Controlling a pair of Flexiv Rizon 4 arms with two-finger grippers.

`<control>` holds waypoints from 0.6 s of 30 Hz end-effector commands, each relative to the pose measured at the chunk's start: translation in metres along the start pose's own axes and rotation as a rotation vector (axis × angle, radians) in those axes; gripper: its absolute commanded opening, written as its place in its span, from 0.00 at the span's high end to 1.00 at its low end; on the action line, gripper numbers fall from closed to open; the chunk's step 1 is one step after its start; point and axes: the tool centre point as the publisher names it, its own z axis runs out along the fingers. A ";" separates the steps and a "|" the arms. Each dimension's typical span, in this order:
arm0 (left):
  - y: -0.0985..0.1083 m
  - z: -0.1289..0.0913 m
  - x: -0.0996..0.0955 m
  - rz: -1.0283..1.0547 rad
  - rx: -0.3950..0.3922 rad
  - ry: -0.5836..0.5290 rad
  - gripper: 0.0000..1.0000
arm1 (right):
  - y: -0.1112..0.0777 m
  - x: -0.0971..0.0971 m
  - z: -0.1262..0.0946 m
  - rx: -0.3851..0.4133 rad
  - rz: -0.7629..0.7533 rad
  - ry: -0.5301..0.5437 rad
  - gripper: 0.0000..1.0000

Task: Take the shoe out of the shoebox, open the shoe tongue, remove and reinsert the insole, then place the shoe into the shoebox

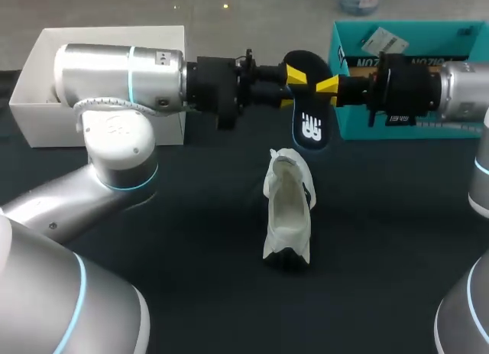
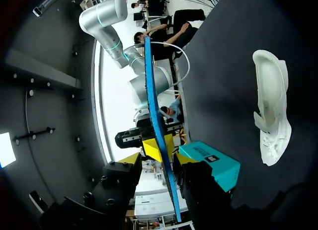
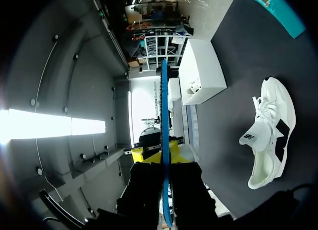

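A dark insole (image 1: 309, 118) with a white logo hangs in the air above the table's far middle, held between my two arms. My right gripper (image 1: 327, 85) is shut on it; in the right wrist view the insole's blue edge (image 3: 164, 115) is pinched between the yellow tips of that gripper (image 3: 164, 153). My left gripper (image 1: 294, 82) faces it from the other side. In the left wrist view the insole edge (image 2: 154, 106) runs between the still parted fingers of the left gripper (image 2: 158, 160). The white shoe (image 1: 289, 209) stands on the dark table below, its tongue pulled open.
A white shoebox (image 1: 46, 102) stands at the far left behind my left arm. A teal shoebox (image 1: 405, 63) stands at the far right behind my right arm. The shoe (image 2: 272, 106) lies apart from both boxes.
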 end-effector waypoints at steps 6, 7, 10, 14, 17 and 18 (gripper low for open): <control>-0.002 0.008 0.004 -0.003 -0.021 -0.032 0.69 | -0.004 0.001 0.005 0.002 -0.001 -0.003 1.00; -0.001 0.009 0.005 -0.004 -0.022 -0.033 0.71 | -0.004 0.001 0.005 0.001 -0.002 -0.003 1.00; -0.002 0.008 0.006 -0.008 -0.027 -0.034 0.71 | -0.004 0.000 0.006 -0.001 0.000 -0.001 1.00; -0.002 0.006 0.008 -0.011 -0.031 -0.034 0.69 | -0.004 -0.001 0.004 -0.004 0.003 -0.001 1.00; -0.002 0.003 0.007 -0.013 -0.041 -0.033 0.68 | -0.002 -0.002 0.003 -0.007 0.005 0.000 1.00; -0.001 0.002 0.007 -0.013 -0.043 -0.032 0.68 | -0.002 -0.002 0.003 -0.008 0.005 -0.001 1.00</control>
